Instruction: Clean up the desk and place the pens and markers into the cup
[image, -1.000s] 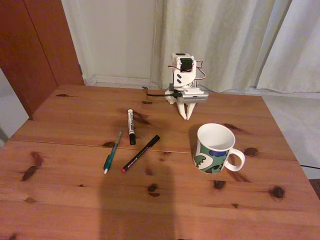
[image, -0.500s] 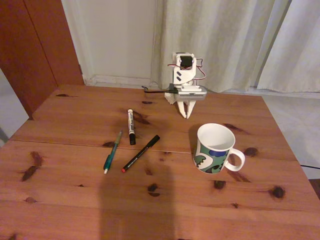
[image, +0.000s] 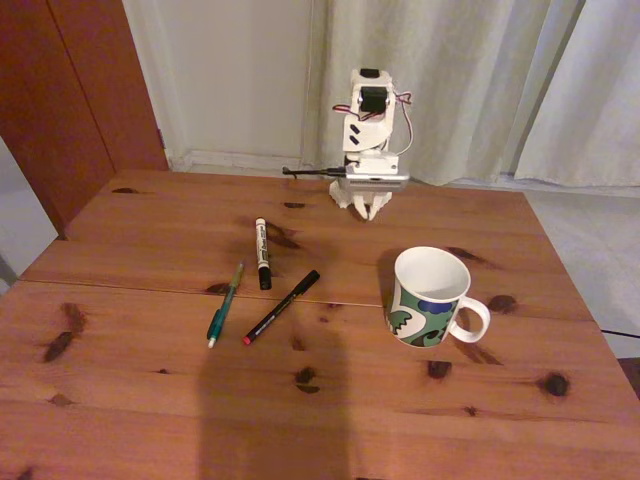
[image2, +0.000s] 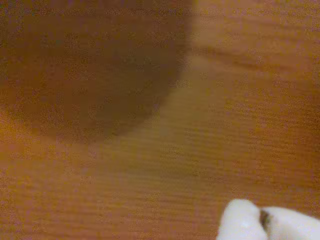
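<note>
Left of the patterned white ceramic cup (image: 432, 297) you had three slim sticks on the knotty pine desk (image: 150, 400): the black-capped white marker (image: 262, 254) lay lengthwise toward the far edge, the teal pen (image: 225, 304) nearly parallel to it, and the thin black pen (image: 281, 307) ran diagonally, red end nearest you. Behind the cup, your gripper (image: 369, 210) hung tips-down at the far edge, white fingers (image2: 240, 227) pressed together on nothing.

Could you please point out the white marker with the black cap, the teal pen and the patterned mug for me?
white marker (image: 261, 247), fixed view, on its white barrel.
teal pen (image: 224, 306), fixed view, mid-barrel.
mug (image: 424, 312), fixed view, on its patterned outer wall.
</note>
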